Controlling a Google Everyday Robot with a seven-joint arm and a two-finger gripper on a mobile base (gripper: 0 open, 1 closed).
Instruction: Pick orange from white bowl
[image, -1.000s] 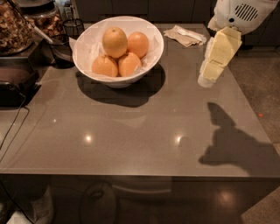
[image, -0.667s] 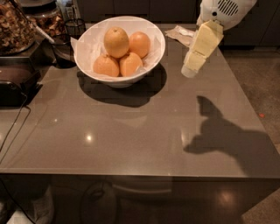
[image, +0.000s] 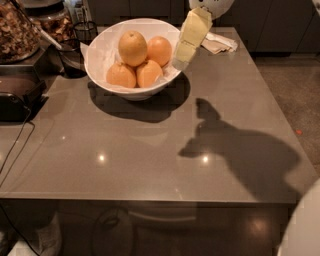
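orange (image: 132, 48): top of the pile in the bowl (image: 131, 93), resting on three darker fruits (image: 149, 73), dimple up.
tool (image: 180, 61): over the bowl's right rim, near the fruit, not touching; fingers wide apart.
handling: likely firm, fairly heavy, waxy skin, rolls easily.
grip: from above, across its widest part; the upper half is exposed, the neighbours crowd the lower half.
risk: a nudge could shift the pile.
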